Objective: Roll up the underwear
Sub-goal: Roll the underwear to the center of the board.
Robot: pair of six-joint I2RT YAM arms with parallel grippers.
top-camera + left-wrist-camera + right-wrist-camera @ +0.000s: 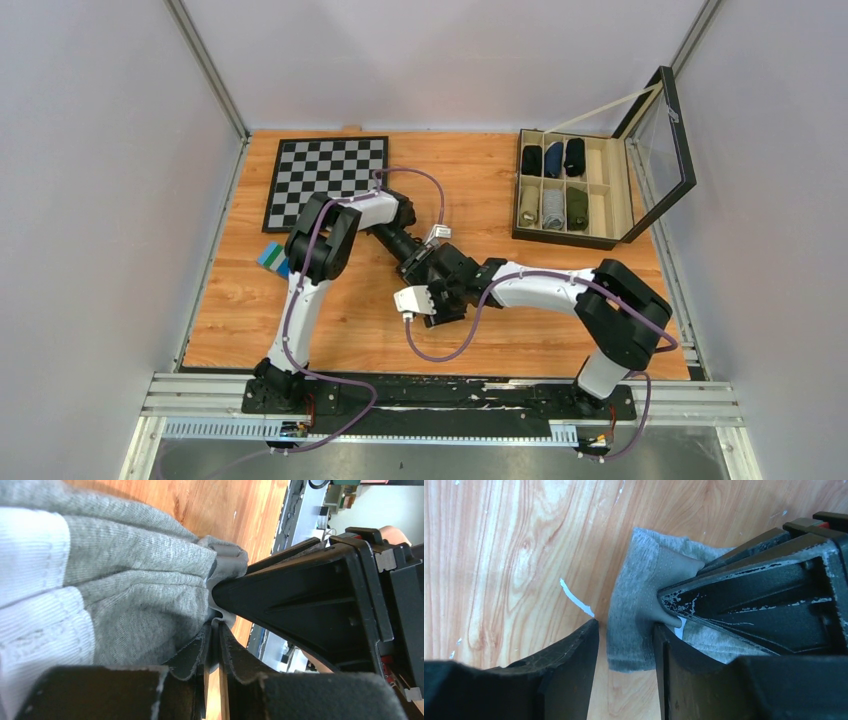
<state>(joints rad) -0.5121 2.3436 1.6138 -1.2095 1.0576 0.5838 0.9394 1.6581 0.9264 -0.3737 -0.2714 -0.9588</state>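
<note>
We've got the grey underwear [629, 570] bunched up on the wooden bench [499, 555], mid-table. The left claw [216, 630] is pinched tight on a fold of it, and the right claw [624, 630] has its jaws apart, straddling the fabric's edge. From the top camera both wrists hide the cloth.

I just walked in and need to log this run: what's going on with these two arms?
Both arms meet mid-table over grey underwear with a white waistband. The left gripper has its jaws pinched on a fold of the fabric. The right gripper has its jaws apart around the cloth's edge, not clamping it. The garment looks bunched, not yet a neat roll. Several rolled items sit in the open box at the back right.
</note>
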